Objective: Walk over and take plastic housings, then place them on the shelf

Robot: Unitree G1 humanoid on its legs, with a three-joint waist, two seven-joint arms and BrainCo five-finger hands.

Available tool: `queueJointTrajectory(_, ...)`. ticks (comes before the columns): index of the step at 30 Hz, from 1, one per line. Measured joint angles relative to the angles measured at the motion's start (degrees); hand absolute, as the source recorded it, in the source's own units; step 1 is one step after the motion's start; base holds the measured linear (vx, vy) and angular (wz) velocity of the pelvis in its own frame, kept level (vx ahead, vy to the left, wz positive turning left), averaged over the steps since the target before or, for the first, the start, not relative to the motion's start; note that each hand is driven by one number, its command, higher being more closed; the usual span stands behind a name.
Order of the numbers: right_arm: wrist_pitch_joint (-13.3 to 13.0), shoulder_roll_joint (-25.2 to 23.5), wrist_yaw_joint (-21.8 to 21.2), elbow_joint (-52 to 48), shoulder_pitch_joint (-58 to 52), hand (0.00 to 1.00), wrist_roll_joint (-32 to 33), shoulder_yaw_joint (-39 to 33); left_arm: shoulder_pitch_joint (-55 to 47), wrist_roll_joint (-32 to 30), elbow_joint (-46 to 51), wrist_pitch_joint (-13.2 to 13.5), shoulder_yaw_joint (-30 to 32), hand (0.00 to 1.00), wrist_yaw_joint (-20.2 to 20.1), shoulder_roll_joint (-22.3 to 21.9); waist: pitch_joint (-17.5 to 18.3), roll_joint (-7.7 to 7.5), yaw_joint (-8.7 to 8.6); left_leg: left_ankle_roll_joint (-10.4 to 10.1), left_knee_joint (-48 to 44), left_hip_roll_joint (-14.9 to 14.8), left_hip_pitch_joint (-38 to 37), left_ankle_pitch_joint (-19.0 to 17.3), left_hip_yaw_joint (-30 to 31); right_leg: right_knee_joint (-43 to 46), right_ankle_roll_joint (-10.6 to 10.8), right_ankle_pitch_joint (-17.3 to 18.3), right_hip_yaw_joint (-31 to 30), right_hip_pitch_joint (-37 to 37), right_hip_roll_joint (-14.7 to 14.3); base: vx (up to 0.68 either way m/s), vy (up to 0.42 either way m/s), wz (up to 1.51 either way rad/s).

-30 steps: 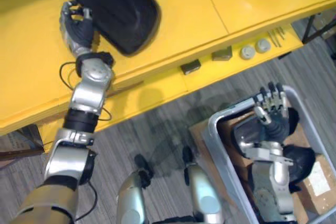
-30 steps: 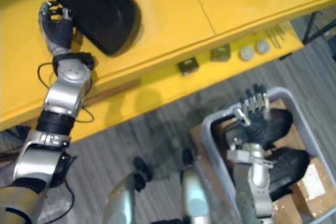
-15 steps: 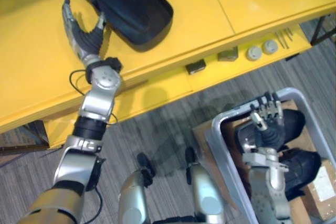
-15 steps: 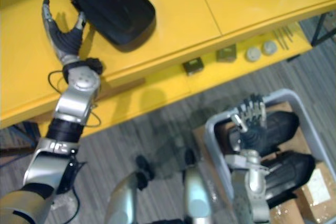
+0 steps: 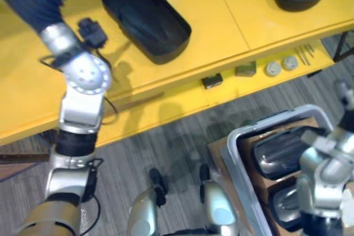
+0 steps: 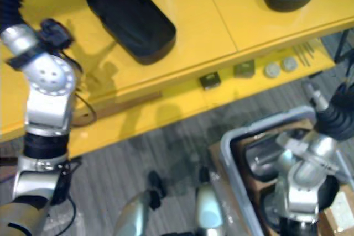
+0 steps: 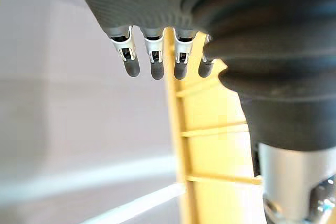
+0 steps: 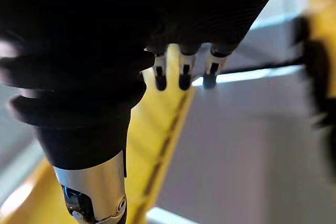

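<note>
Yellow shelf (image 5: pixel 265 20) now holds the black oblong plastic housing (image 5: pixel 146 20). Your left hand (image 7: pixel 152 61) has let go (right hand (image 8: pixel 181 74) slack too); fetch another.

Floor is that grey wood-plank stuff (image 5: pixel 171 147). Down at the lower right sits a grey plastic tote (image 5: pixel 235 143), and brown cardboard (image 5: pixel 217 152) pokes out just beside its left wall. Further up there's a little row of bits: a small dark block (image 5: pixel 212 81), an olive-grey block (image 5: pixel 245 70), then two round grey discs (image 5: pixel 272 69) side by side, then a few thin pins (image 5: pixel 304 54) (screws or nails, can't tell). A thin brown strip (image 5: pixel 138 102) lies off to their left. A black metal leg (image 5: pixel 343 46) shows at the right edge.
</note>
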State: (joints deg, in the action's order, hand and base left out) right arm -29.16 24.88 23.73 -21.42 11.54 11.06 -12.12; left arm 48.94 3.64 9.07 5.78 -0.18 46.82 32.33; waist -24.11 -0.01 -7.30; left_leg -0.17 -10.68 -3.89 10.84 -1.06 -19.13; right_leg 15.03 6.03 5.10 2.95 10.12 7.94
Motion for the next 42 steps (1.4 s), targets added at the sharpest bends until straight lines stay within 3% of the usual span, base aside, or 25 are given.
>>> queueJointTrajectory(3,4.08,3.23,-0.76,2.55,4.62,0.0,-7.8,2.36,-4.07,3.22,1.09,2.71,3.45,0.0,-3.02,1.62,3.82,1.04,0.49,-0.13,3.34,0.9,-1.53,1.73,1.4,-1.19,-0.03,0.02,1.78,-1.56,0.35,0.04,-0.02,0.24)
queueJointTrajectory(5,7.01,5.85,-3.39,4.75,6.03,0.0,-13.05,3.31,-13.72,3.24,5.51,4.2,9.51,0.0,-3.95,1.51,6.37,1.83,1.38,-0.2,5.14,1.48,-3.21,2.31,2.16,-2.35,-0.11,0.1,2.78,-3.5,0.58,0.06,-0.003,0.23)
queueJointTrajectory(9,10.61,11.04,-8.84,8.27,6.78,0.0,-18.45,3.66,-29.4,3.05,9.75,3.95,18.14,0.0,-5.39,-0.07,7.93,2.42,2.98,-0.37,5.48,1.84,-3.98,2.81,5.44,-4.29,-0.19,0.14,6.35,-7.02,0.76,0.03,-0.007,0.43)
queueJointTrajectory(13,15.08,16.41,-13.07,14.38,8.95,0.0,-23.49,6.7,-41.49,3.04,6.63,1.57,24.13,0.0,-5.36,-4.37,8.43,1.9,5.89,-0.75,8.26,2.46,-4.73,4.89,8.12,-5.8,-0.35,0.06,9.15,-8.42,0.77,-0.05,-0.004,0.36)
queueJointTrajectory(17,18.11,20.31,-14.97,17.71,12.93,0.0,-27.58,13.54,-49.41,5.86,-6.49,-2.94,24.04,0.0,-5.58,-8.94,8.42,1.28,7.5,-0.7,8.83,2.72,-3.7,5.86,10.6,-6.9,-0.38,-0.4,11.39,-9.07,0.82,-0.02,0.014,0.29)
queueJointTrajectory(18,18.92,21.12,-15.08,18.66,14.13,0.0,-27.05,15.09,-50.87,7.26,-9.95,-3.07,23.65,0.0,-6.07,-9.87,8.26,0.95,8.1,-0.66,8.8,2.68,-3.31,5.97,10.65,-7.16,-0.4,-0.76,11.44,-8.97,0.74,0.0,0.022,0.1)
queueJointTrajectory(21,20.41,21.82,-15.02,22.41,16.7,0.0,-21.94,16.48,-54.72,8.5,-20.54,-2.8,21.88,0.0,-7.96,-13.21,7.79,-0.1,9.65,-0.54,8.63,2.74,-2.4,6.07,10.85,-8.05,-0.29,-1.76,11.74,-8.88,0.67,0.02,0.024,0.04)
queueJointTrajectory(24,20.34,21.65,-15.46,27.01,21.45,0.0,-16.47,19.28,-58.12,14.26,-32.19,-1.13,17.77,0.0,-12.68,-15.72,7.18,-0.48,10.81,-0.53,8.56,3.06,-2.03,6.05,11.04,-8.09,-0.37,-1.71,11.97,-8.61,0.99,0.01,0.029,0.05)
queueJointTrajectory(26,18.9,18.31,-20.43,29.01,26.37,0.0,-2.25,20.12,-57.81,16.83,-41.5,1.26,16.61,0.0,-17.47,-18.42,5.6,0.34,11.6,-0.48,8.02,3.01,-1.71,6.02,11.16,-7.52,-0.47,-1.65,12.0,-8.29,1.04,0.0,0.0,0.0)
queueJointTrajectory(29,18.72,10.6,-27.29,34.14,31.42,0.0,9.76,20.15,-57.74,16.6,-48.2,1.63,14.76,0.0,-21.7,-20.72,4.11,2.2,12.35,-0.48,7.46,2.82,-1.78,6.03,11.24,-6.86,-0.46,-1.65,12.03,-8.31,1.01,0.0,0.0,0.0)
queueJointTrajectory(32,18.76,4.85,-31.42,37.45,33.85,0.0,13.83,20.16,-57.73,16.5,-51.26,0.81,14.56,0.0,-25.05,-21.97,2.19,3.78,12.91,-0.55,7.01,2.46,-1.82,6.08,11.58,-6.26,-0.64,-1.45,12.16,-8.38,1.0,0.0,0.0,0.0)
queueJointTrajectory(36,18.86,0.11,-33.76,39.58,34.68,0.0,16.7,20.16,-57.96,16.04,-55.34,-1.19,14.46,0.0,-28.08,-23.01,0.73,4.18,12.95,-0.82,7.09,2.35,-1.98,6.25,12.35,-5.11,-0.83,-0.36,12.74,-8.25,1.03,0.0,-0.017,0.08)
queueJointTrajectory(42,20.55,-3.89,-33.31,43.37,41.42,0.0,26.05,19.86,-58.29,16.08,-55.47,-2.81,12.39,0.0,-31.08,-24.58,0.13,4.97,13.31,-1.18,7.7,2.38,-2.12,6.63,13.01,-3.92,-0.88,0.34,13.37,-8.29,1.08,0.03,-0.016,0.05)
